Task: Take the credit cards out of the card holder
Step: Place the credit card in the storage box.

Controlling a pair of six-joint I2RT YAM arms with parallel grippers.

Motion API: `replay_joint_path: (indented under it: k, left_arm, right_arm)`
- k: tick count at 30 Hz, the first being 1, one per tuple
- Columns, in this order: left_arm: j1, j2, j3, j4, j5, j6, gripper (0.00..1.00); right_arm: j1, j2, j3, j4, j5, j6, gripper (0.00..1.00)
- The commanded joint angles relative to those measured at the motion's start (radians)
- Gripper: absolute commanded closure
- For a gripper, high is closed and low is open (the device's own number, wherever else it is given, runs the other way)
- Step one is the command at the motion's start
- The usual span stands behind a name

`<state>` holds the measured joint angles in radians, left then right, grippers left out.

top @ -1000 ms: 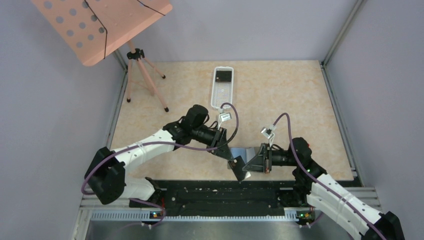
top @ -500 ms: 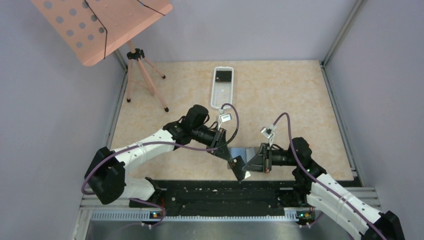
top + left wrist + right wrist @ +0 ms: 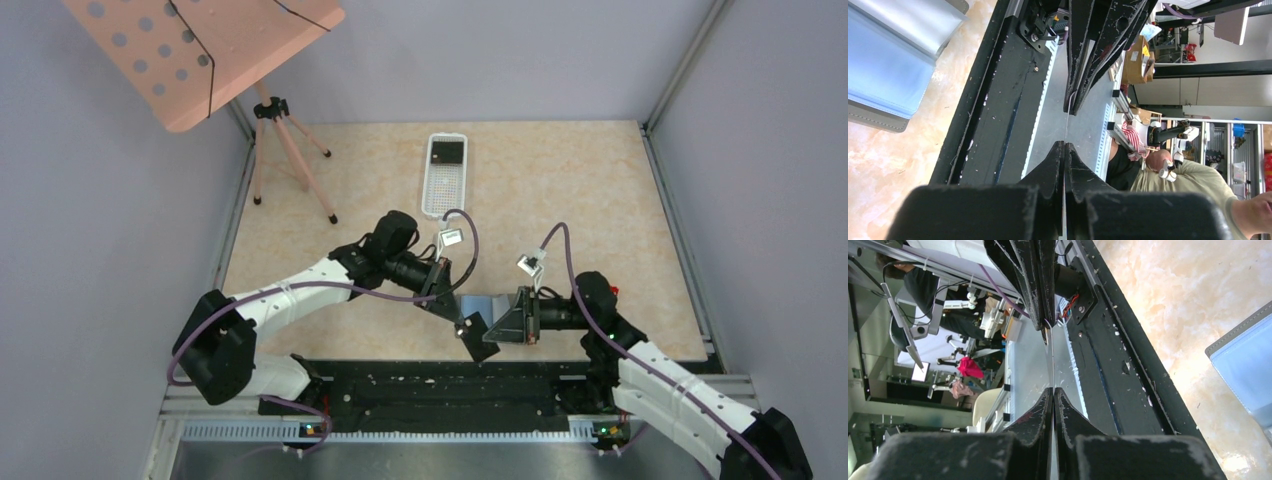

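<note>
My left gripper (image 3: 1064, 145) is pressed together on a thin credit card (image 3: 1066, 125), seen edge-on as a bare sliver. My right gripper (image 3: 1053, 389) pinches the same card from the opposite end, above the black base rail (image 3: 993, 100). I judge this a handover, with the card out of its pocket; next, one side must let go so the other can carry it off. The card holder (image 3: 883, 65) lies open on the mottled beige table (image 3: 1198, 300) nearby, grey with a stitched edge and smooth blue-grey pockets.
</note>
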<state>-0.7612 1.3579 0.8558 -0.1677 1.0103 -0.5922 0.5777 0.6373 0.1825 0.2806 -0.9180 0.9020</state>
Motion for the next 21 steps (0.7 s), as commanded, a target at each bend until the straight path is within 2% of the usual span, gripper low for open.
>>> replay_joint_path:
  k: [1, 5, 7, 12, 14, 21]
  left_arm:
    - [-0.008, -0.006, -0.001, 0.075, 0.027, 0.002, 1.0]
    - [0.013, -0.01, 0.01, 0.075, -0.03, 0.001, 1.0]
    - [0.033, -0.007, 0.011, 0.094, -0.047, -0.023, 1.0]
    - [0.1, -0.017, 0.0, 0.151, -0.091, -0.093, 1.0]
    - [0.143, -0.028, -0.01, 0.165, -0.13, -0.109, 1.0]
    - [0.309, 0.032, 0.045, 0.238, -0.283, -0.149, 1.0]
  right_arm:
    - [-0.011, -0.002, 0.029, 0.057, 0.073, -0.012, 0.88]
    - [-0.01, -0.02, 0.084, -0.039, 0.142, -0.021, 0.57]
    - [-0.01, -0.049, 0.121, -0.128, 0.188, -0.039, 0.47]
    - [-0.009, -0.156, 0.227, -0.406, 0.399, -0.115, 0.19]
    - [-0.01, -0.197, 0.267, -0.499, 0.474, -0.14, 0.02]
    - [-0.01, -0.291, 0.299, -0.613, 0.596, -0.163, 0.01]
